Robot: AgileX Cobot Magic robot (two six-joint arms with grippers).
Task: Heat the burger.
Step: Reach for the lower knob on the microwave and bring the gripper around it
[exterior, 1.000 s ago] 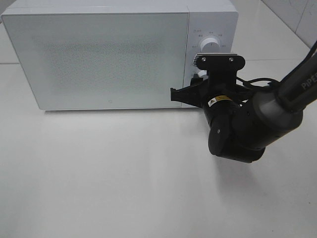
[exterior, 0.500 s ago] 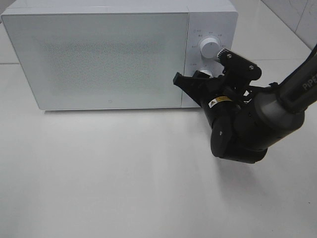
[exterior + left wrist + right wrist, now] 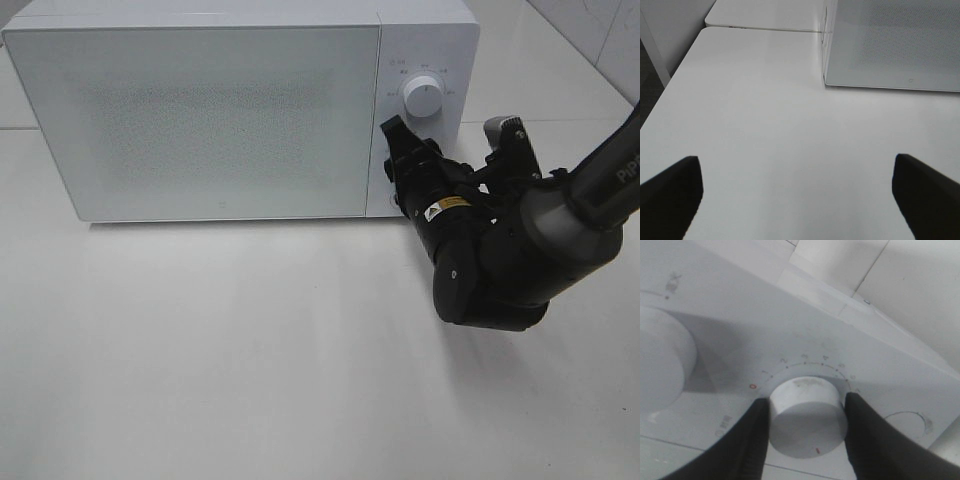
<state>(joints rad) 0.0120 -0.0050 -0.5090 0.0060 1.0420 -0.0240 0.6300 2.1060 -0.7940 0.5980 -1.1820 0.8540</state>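
The burger is not visible in any view. I judge it to be inside the microwave (image 3: 200, 120), whose door (image 3: 210, 125) is shut and speckled opaque, so I cannot confirm this or describe its look, its layers or how it sits. The microwave stands at the back of the bench (image 3: 250, 360), with the control panel on the side my right arm reaches. The right tool (image 3: 809, 440) is at the lower dial (image 3: 807, 415), one dark finger (image 3: 752, 440) against each flank of the white knob. It is closed to a medium width on the knob. I hold it this way because turning a smooth round knob needs pressure from two opposite sides, with the wrist lined up on the knob's axis. A printed scale curves round the dial, starting from a red zero. A small red mark on the knob's face sits well apart from that zero. I take this dial to be the timer, so the step in hand is setting the heating time. The upper dial (image 3: 423, 97) is untouched, clear of the fingers. The left tool (image 3: 795, 200) hangs over bare bench near the microwave's far corner. Its jaws are spread wide and hold nothing. It is parked there, I judge, to keep out of the way of the working arm.
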